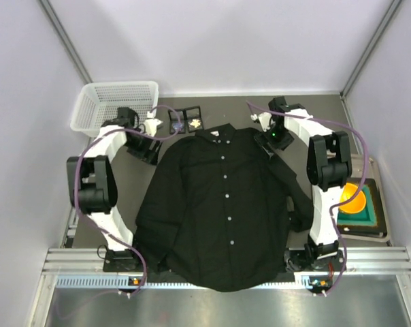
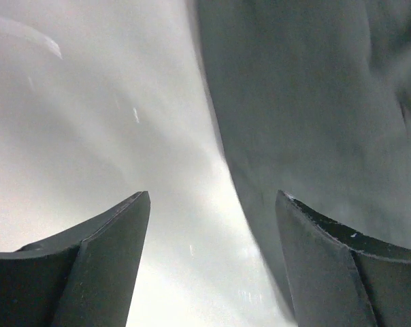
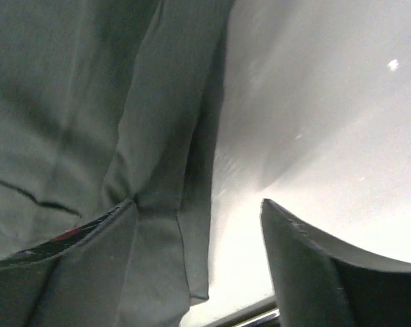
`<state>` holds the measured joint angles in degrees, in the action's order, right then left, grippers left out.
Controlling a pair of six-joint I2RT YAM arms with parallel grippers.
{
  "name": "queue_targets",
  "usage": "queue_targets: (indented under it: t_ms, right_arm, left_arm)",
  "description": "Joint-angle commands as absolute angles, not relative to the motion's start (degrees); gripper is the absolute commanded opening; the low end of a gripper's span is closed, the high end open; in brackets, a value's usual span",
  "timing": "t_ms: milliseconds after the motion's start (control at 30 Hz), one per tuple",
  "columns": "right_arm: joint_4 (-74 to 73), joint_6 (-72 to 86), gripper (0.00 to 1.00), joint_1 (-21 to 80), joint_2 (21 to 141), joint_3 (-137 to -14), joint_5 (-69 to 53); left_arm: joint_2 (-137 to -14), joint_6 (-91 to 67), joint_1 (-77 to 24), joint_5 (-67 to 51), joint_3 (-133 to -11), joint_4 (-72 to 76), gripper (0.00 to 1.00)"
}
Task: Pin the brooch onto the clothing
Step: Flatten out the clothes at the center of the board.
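Note:
The black button-up shirt (image 1: 222, 204) lies flat, front up, collar at the far side, white buttons down its middle. An open black box (image 1: 186, 122) beyond the collar holds a small pale piece (image 1: 195, 123) that looks like the brooch. My left gripper (image 1: 145, 151) is open at the shirt's left shoulder; in its wrist view (image 2: 214, 196) the shirt edge (image 2: 314, 122) runs by the right finger, and nothing is held. My right gripper (image 1: 272, 142) is open at the right shoulder; in its wrist view (image 3: 199, 202) the shirt edge (image 3: 158, 170) lies against the left finger.
A white mesh basket (image 1: 117, 105) stands at the far left. A green tray with an orange object (image 1: 355, 199) sits at the right edge. The shirt's hem hangs over the near table edge between the arm bases.

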<state>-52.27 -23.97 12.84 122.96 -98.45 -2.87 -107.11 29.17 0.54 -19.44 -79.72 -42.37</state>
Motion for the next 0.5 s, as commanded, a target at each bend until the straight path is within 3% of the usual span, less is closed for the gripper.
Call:
queue_targets:
  t_ms: [0, 167, 467]
  right_arm:
    - [-53.4, -24.3, 0.78, 12.9, 113.1, -94.4, -5.6]
    - [-55.5, -23.7, 0.82, 13.2, 107.4, -94.0, -10.1]
    - [-59.6, -23.0, 0.88, 13.5, 101.1, -92.7, -16.1]
  left_arm:
    - [-92.1, 41.1, 5.3, -22.2, -71.1, -58.2, 0.80]
    - [-79.8, 44.6, 5.5, -16.2, -54.8, -60.7, 0.79]
    - [-78.7, 41.6, 3.7, -13.7, -45.4, -57.8, 0.76]
